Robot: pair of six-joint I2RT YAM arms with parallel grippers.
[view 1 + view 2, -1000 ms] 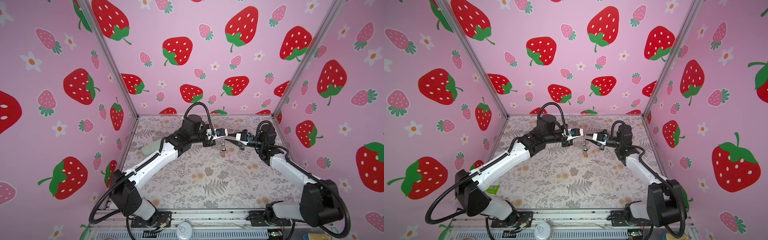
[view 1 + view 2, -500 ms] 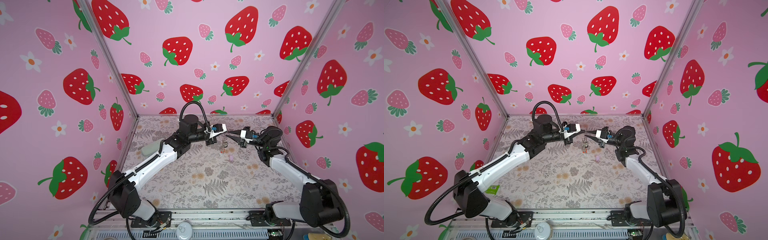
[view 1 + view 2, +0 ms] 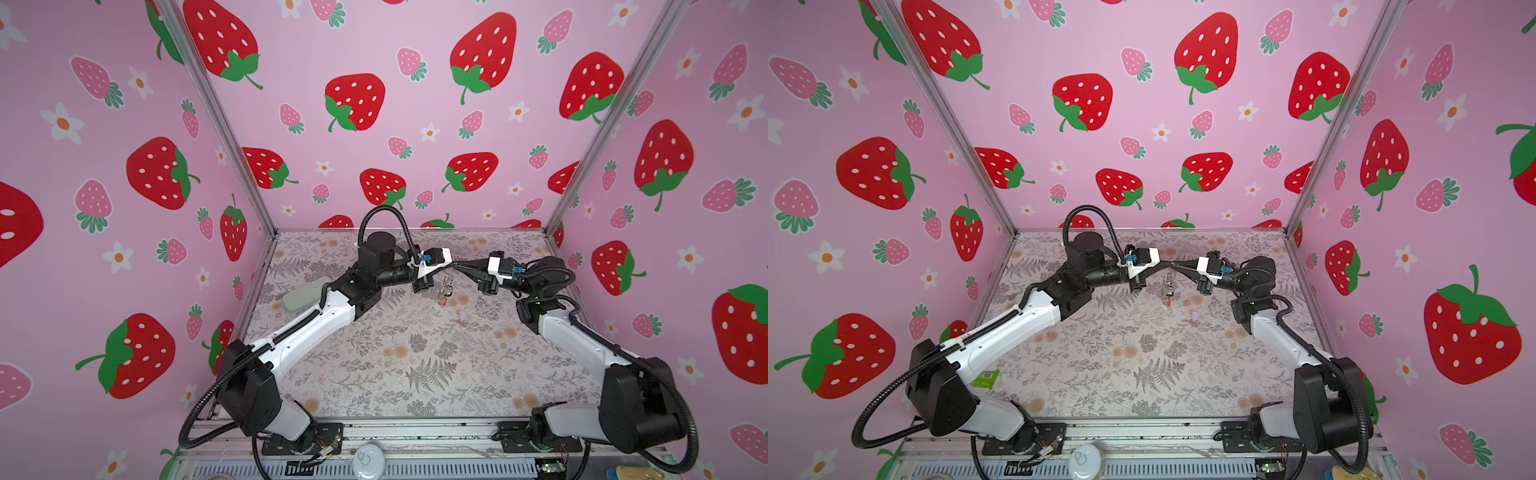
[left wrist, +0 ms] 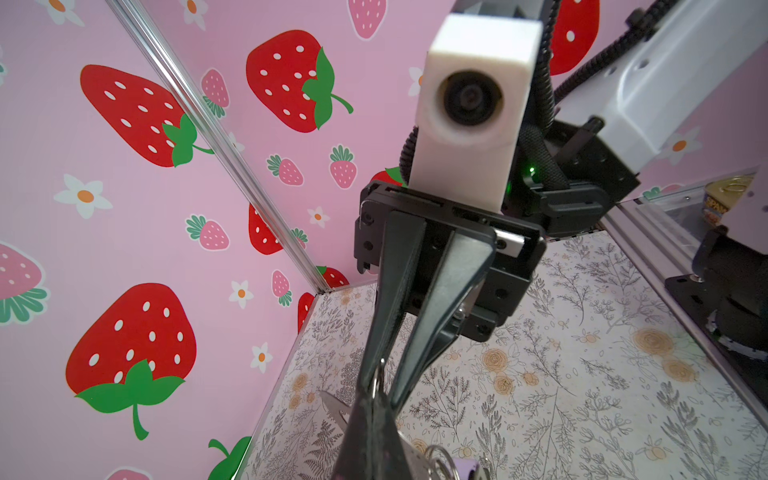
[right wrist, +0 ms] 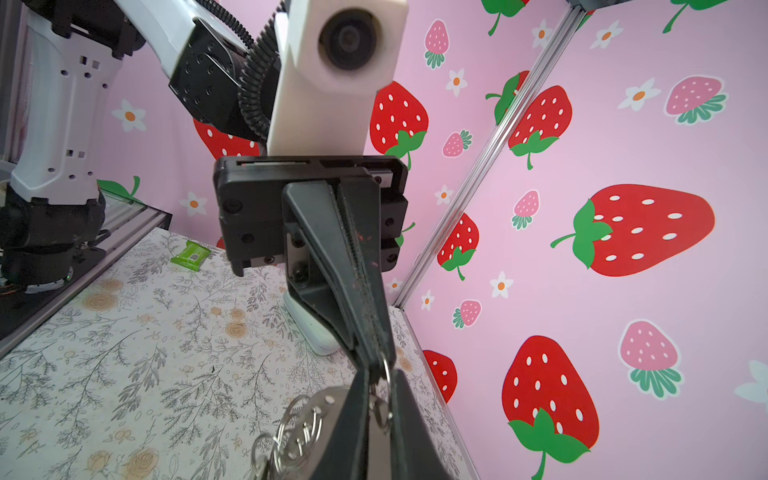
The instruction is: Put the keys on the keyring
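My left gripper and right gripper meet tip to tip above the back middle of the table in both top views. The thin silvery keyring hangs below the tips, with small keys and a red tag dangling from it. In the right wrist view the left gripper is shut on the ring's top. My right gripper has its fingers drawn in on either side of the same ring. More ring coils hang beside it. A lilac key lies alone on the table.
A pale grey-green oblong case lies at the left wall behind the left arm. A green packet lies near the left arm's base. The pink strawberry walls close in on three sides, and a metal rail runs along the front.
The right gripper's jaws have narrowed around the ring. The meeting point of the two tips has shifted a little to the right, and the keyring still hangs from the left gripper.
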